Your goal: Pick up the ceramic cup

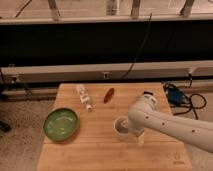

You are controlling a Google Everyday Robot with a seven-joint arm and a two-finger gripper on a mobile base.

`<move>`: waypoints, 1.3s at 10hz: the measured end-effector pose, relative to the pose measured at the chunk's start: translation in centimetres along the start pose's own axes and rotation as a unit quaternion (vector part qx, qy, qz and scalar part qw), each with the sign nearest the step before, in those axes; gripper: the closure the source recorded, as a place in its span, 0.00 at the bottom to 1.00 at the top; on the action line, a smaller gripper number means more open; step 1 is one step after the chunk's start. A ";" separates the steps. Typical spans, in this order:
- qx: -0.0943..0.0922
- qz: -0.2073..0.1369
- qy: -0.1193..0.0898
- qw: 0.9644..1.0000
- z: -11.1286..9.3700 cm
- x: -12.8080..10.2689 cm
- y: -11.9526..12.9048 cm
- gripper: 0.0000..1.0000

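The ceramic cup [119,128] is a small whitish-grey handleless cup with a darker inside, standing on the wooden table [100,150] right of centre. My white arm [170,125] reaches in from the right. Its gripper [131,134] is down at the cup's right side, close against it. The arm's end hides the cup's right edge and most of the gripper.
A wide green bowl [61,123] sits at the table's left. A clear plastic bottle [84,96] lies at the back, and a small reddish-brown object [109,95] lies to its right. Cables and a blue item [176,95] lie on the floor at the right.
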 end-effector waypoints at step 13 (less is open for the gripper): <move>0.000 -0.012 0.000 1.000 0.1 1.2 -0.1 0.52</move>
